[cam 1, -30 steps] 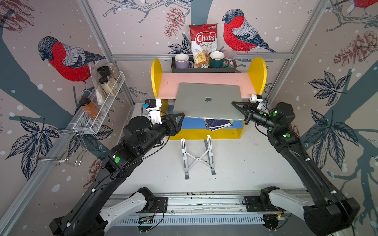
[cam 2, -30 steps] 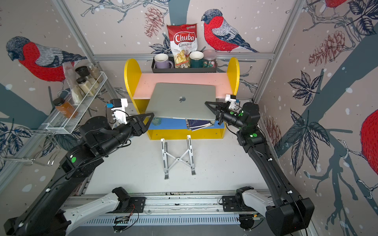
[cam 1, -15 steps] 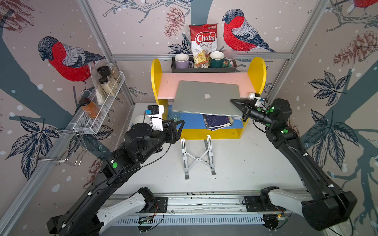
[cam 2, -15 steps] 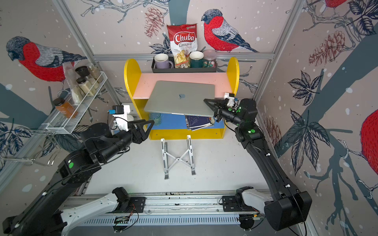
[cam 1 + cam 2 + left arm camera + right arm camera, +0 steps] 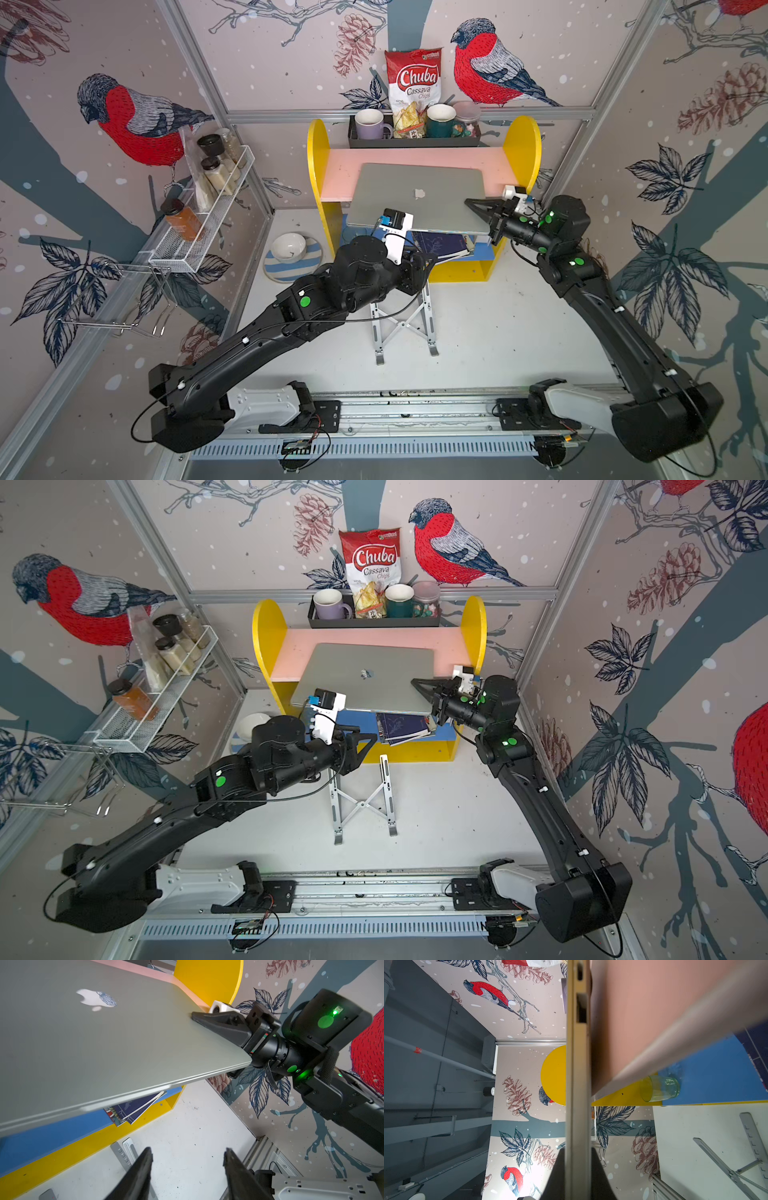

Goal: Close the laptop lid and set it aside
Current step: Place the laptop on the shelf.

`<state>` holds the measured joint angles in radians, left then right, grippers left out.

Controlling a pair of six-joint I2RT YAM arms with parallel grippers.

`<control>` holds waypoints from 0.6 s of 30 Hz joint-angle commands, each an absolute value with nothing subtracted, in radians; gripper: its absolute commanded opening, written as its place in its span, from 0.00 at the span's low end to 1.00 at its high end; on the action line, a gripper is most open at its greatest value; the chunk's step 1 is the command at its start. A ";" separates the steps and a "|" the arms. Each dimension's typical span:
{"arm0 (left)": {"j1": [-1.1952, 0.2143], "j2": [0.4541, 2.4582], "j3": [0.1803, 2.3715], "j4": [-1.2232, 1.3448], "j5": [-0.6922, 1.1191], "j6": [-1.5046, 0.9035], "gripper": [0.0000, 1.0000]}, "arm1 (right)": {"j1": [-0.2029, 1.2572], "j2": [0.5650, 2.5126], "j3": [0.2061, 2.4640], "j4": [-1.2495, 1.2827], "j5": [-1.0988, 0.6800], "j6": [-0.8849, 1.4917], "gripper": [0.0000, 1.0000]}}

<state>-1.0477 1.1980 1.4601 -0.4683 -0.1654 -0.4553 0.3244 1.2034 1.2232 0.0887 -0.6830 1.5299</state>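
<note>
1. Laptop, its laptop lid shut flat, is held up over the pink shelf's front edge; whether it touches the shelf I cannot tell.
2. Right hand pinches the laptop's right edge, one finger above, one below.
3. Left hand is spread and empty, apart from the laptop, over the tabletop by the folding stand.

My left gripper has left the laptop's side and dropped lower. My right gripper has nudged it slightly back.
</note>
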 commanded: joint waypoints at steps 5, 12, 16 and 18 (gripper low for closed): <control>-1.088 1.265 1.495 -0.421 -0.211 -0.437 0.55 | 0.331 1.202 1.239 0.109 -0.660 1.492 0.00; -1.105 1.344 1.568 -0.443 -0.295 -0.439 0.55 | 0.363 1.201 1.263 0.030 -0.609 1.416 0.00; -1.106 1.377 1.597 -0.430 -0.314 -0.434 0.55 | 0.377 1.207 1.273 0.003 -0.589 1.383 0.00; -1.105 1.384 1.601 -0.413 -0.320 -0.430 0.55 | 0.378 1.210 1.278 -0.010 -0.580 1.368 0.00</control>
